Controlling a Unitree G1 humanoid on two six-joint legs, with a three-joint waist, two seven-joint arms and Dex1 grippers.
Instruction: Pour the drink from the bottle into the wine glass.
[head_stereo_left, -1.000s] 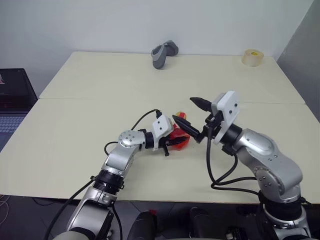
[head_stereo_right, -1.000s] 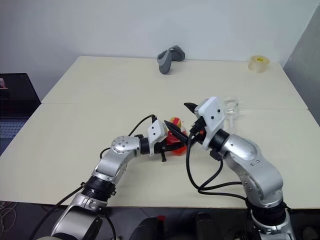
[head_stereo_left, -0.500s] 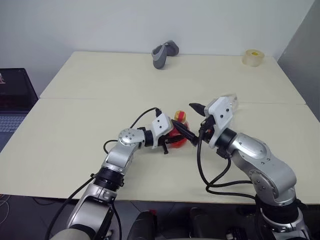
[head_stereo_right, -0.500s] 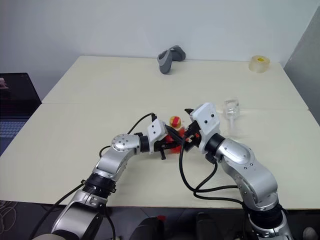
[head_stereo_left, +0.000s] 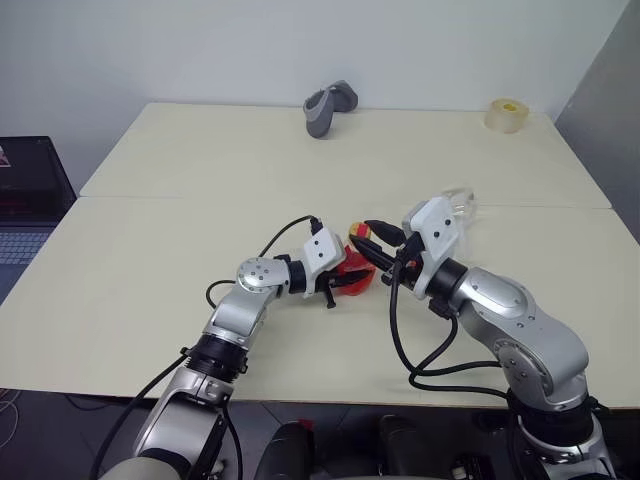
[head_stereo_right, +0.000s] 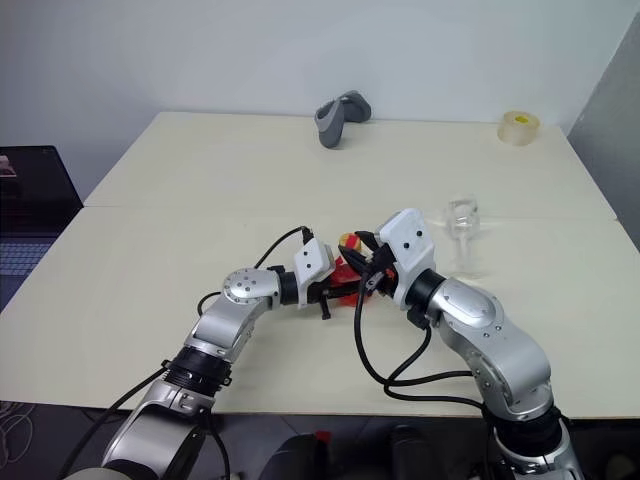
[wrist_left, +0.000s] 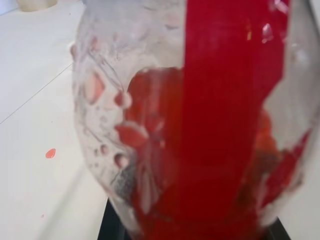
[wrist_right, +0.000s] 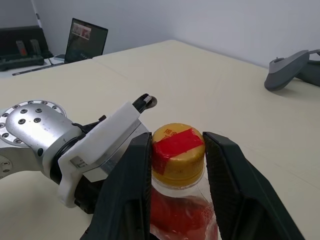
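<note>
The bottle (head_stereo_left: 352, 276) stands upright on the table near its middle, holding the red-orange drink (wrist_left: 150, 130) behind a red label band (wrist_left: 220, 100). My left gripper (head_stereo_left: 343, 280) is shut on the bottle's rounded body from the left. My right gripper (wrist_right: 177, 142) reaches in from the right, its two black fingers (wrist_right: 131, 175) pressed against both sides of the red-and-yellow cap (wrist_right: 177, 156). The clear wine glass (head_stereo_right: 461, 222) stands upright on the table just behind my right wrist, apart from both grippers.
A grey handheld device (head_stereo_left: 328, 105) lies at the back of the cream table (head_stereo_left: 200, 150), and a roll of tape (head_stereo_left: 505, 114) sits at the back right corner. A laptop (head_stereo_left: 25, 200) stands off the table's left edge. A small red spot (wrist_left: 50, 153) marks the tabletop beside the bottle.
My right gripper came down and in over the bottle's top, and its wide-open fingers closed onto the cap. The left gripper and the bottle stayed put.
</note>
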